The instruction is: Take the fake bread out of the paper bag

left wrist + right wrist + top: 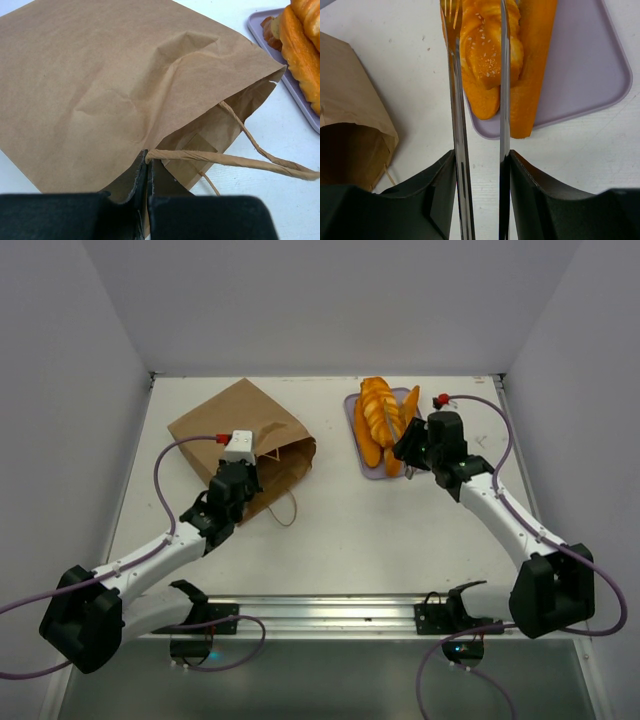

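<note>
Left pincer (148, 170) pressed together on paper bag (100, 90) rim, 10 o'clock; right pincer (480, 159) pinching tongs (456, 100).
Fake bread (487, 50) lies on tray (585, 65), 1 o'clock: probably light, stiff, glossy and slippery; you should grip each loaf across its ridged middle.

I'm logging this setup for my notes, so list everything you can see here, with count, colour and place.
paper bag: one, brown, lying on the table's left, mouth open
fake bread: several, orange-golden, piled on the tray
tray: one, lavender, right rear of the table
metal tongs: one pair, silver, tips at the bread
table: one, white
left arm: one, black and white, jaws shut on the bag's rim
right arm: one, black and white, jaws holding the tongs
</note>
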You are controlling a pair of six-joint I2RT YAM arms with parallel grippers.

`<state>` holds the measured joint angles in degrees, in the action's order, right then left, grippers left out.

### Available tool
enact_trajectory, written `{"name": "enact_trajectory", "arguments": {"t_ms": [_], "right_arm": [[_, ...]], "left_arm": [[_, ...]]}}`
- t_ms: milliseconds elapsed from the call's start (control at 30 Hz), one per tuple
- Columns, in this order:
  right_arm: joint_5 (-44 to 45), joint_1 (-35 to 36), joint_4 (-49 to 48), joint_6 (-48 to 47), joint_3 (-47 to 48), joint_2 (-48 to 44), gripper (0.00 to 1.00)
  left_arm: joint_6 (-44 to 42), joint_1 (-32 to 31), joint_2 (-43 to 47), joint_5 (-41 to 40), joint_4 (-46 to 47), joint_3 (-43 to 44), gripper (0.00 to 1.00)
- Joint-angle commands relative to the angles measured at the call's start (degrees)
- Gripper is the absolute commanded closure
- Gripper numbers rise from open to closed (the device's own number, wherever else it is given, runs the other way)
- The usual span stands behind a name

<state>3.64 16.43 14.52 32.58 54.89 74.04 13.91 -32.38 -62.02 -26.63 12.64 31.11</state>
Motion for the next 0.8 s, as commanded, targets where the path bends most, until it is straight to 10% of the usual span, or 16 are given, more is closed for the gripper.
{"name": "enact_trajectory", "arguments": {"t_ms": [0,767], "right_arm": [[1.7,-0.2,-2.8,-0.2,1.2,-2.1,0.53],[-11.7,0.0,5.0,-2.5,-1.3,-14.4,0.54]], "left_arm": [[-0.5,0.1,1.2,0.1,2.7,0.1,1.00],[-0.6,0.1,2.3,-0.4,2.6,-0.2,1.00]]}}
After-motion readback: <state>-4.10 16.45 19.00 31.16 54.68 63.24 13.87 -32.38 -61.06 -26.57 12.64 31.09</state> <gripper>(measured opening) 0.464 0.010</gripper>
